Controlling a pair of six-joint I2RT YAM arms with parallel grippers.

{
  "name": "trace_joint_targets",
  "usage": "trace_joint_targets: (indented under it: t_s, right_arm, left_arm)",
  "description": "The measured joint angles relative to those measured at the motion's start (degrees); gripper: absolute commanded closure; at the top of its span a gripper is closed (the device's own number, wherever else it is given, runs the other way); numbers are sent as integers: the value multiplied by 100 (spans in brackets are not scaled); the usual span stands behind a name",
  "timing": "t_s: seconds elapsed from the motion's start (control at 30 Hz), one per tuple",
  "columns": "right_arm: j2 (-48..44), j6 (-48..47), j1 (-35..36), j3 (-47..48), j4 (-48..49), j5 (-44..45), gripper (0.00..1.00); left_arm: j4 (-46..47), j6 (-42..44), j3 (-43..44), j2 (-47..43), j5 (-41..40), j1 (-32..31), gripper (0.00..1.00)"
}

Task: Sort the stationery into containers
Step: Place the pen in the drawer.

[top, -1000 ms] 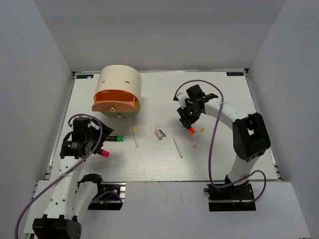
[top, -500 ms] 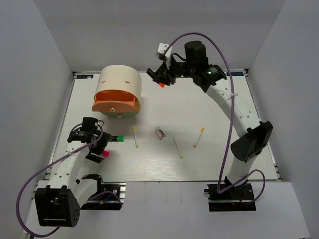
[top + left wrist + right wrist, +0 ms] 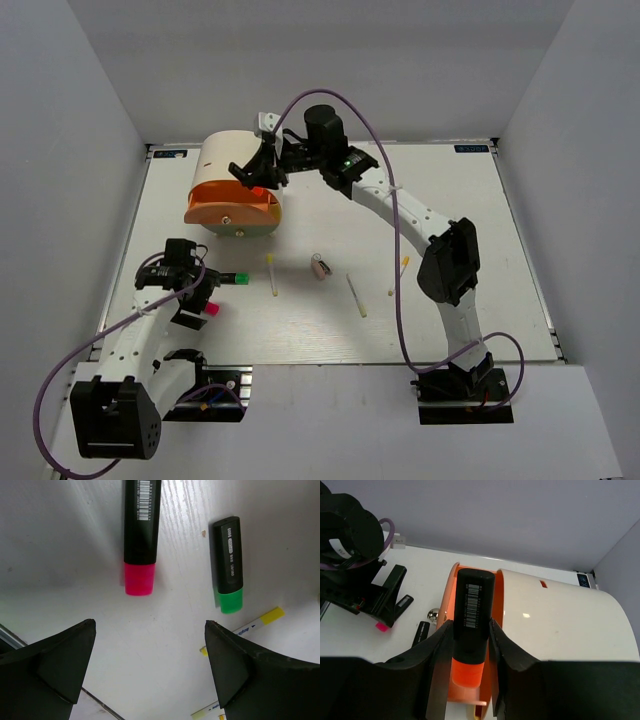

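Note:
The cream half-cylinder organiser [image 3: 240, 158] stands at the back left with its orange drawer [image 3: 232, 206] pulled open. My right gripper [image 3: 258, 184] is shut on a black highlighter with an orange end [image 3: 472, 611], held orange end down just above the open drawer [image 3: 498, 596]. My left gripper [image 3: 196, 300] is open and empty, hovering over the pink-ended highlighter [image 3: 140, 530] and the green-ended highlighter [image 3: 228, 562] on the table. A pinkish eraser [image 3: 320, 267] lies mid-table. Three pale-yellow sticks lie near it: one on the left [image 3: 271, 275], one in the middle [image 3: 356, 295], one on the right [image 3: 398, 275].
The drawer's round knob [image 3: 229, 220] faces the table's front. White walls close in the table on the left, back and right. The right arm and its purple cable stretch across the middle of the table towards the organiser.
My right arm lifted the orange-ended highlighter from the table's right middle and swung it left to above the open orange drawer. My left gripper shifted over the pink and green highlighters.

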Motion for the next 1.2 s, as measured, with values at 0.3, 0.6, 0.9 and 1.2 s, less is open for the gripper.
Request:
trace_joint_targets:
  t_s: [0.3,0.6,0.9,1.2]
  right_arm:
    - [155,197,131,22,546,-68,85]
    - [197,216,153,22,645,-127,65]
    - [455,90,188,20,601,-74,41]
    - [448,13,192,13,605,-2,44]
  left_arm:
    - [-17,-22,-72,-61,0,0,0]
    - [-17,-24,-129,22,0,0,0]
    - [-22,-24,-140,9,-35,0,0]
    - [-24,-24,-140,-22,-131,0,2]
